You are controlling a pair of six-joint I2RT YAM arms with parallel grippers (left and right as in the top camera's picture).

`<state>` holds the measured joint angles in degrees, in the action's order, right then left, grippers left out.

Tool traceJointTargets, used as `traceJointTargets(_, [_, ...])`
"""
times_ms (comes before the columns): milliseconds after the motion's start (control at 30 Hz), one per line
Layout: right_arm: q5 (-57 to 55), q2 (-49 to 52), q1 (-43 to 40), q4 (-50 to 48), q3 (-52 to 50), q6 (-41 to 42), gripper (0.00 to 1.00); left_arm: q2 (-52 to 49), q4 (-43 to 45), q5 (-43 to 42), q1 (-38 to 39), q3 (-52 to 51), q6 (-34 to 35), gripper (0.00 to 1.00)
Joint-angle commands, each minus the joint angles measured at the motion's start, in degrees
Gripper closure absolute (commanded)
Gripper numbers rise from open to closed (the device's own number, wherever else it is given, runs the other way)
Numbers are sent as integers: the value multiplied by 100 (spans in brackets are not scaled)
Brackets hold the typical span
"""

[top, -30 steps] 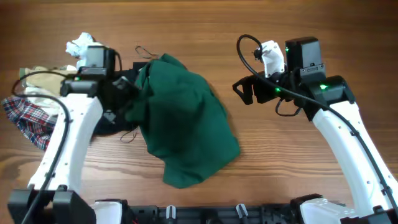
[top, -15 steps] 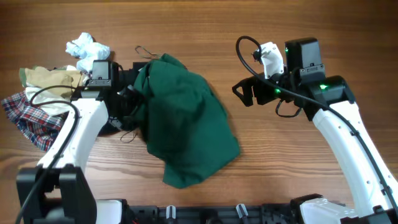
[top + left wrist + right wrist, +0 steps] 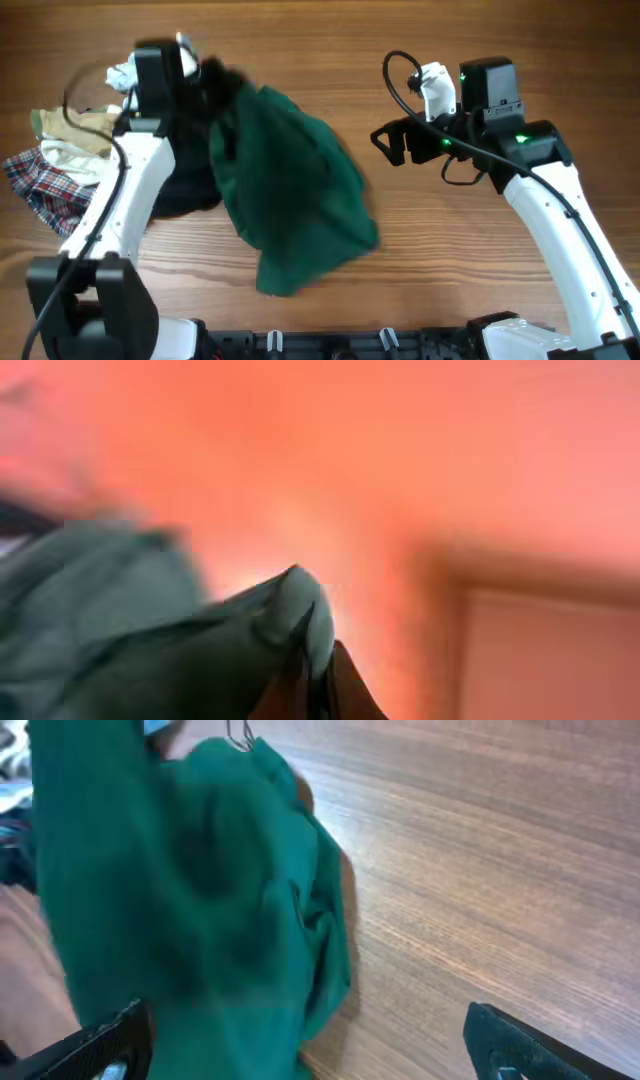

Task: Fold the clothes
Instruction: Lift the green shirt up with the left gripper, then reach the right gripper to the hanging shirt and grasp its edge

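Observation:
The clothes lie on the left half of the wooden table. The large dark green garment (image 3: 290, 190) is spread crumpled in the middle, and my left gripper (image 3: 212, 78) is shut on its far-left edge, lifting it. The left wrist view is motion-blurred; it shows a grey-green fold (image 3: 295, 605) pinched between the closed fingers (image 3: 345, 685). My right gripper (image 3: 395, 145) hovers open just right of the green garment (image 3: 180, 890), which fills the left of its view. Nothing sits between its fingertips (image 3: 110, 1040).
A black garment (image 3: 180, 185) lies under the left arm. White (image 3: 122, 75), beige (image 3: 75, 135) and red-blue plaid (image 3: 40, 185) garments are heaped at the far left edge. Bare wood (image 3: 450, 260) stretches to the right of the green garment.
My left gripper has shut on the green garment's edge and swung toward the table's far side, dragging the cloth up and left. The right arm has not moved.

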<state>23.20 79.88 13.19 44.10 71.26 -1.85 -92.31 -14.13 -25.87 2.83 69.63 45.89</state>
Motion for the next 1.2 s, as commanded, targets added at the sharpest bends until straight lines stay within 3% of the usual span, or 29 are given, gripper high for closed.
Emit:
traceJointTargets(0, [221, -251, -9, 92, 546, 79, 0, 39, -17, -442, 310, 1128, -496, 96])
traceJointTargets(100, [299, -267, -9, 33, 723, 103, 0, 127, -535, -584, 592, 1969, -872, 96])
traceJointTargets(233, [645, -295, -15, -232, 728, 87, 1, 540, -2315, -549, 785, 3086, -2243, 96])
traceJointTargets(400, [992, -302, -160, -511, 728, 90, 1, 1185, -3510, 275, 776, 3934, -2771, 96])
traceJointTargets(533, [1163, -323, -160, -761, 728, 92, 1, 1580, -3276, 909, 776, 4382, -2745, 96])
traceJointTargets(667, [1716, -455, -160, -1014, 728, 94, 0, 1884, -2365, 990, 778, 4594, -2343, 96])
traceJointTargets(833, [2173, -529, -157, -1200, 728, 42, 1, 2216, -2979, 914, 776, 4594, -2297, 96])
traceJointTargets(1000, [2190, -553, -94, -817, 728, 31, 1, 2116, -2623, 1803, 778, 4594, -2273, 96])
traceJointTargets(1067, [2079, -553, 85, -608, 728, 39, 5, 1923, -2262, 2020, 778, 4594, -2135, 96])
traceJointTargets(1167, [778, -608, 831, -286, 728, 240, 5, 1475, -1923, 2105, 778, 4594, -2116, 96])
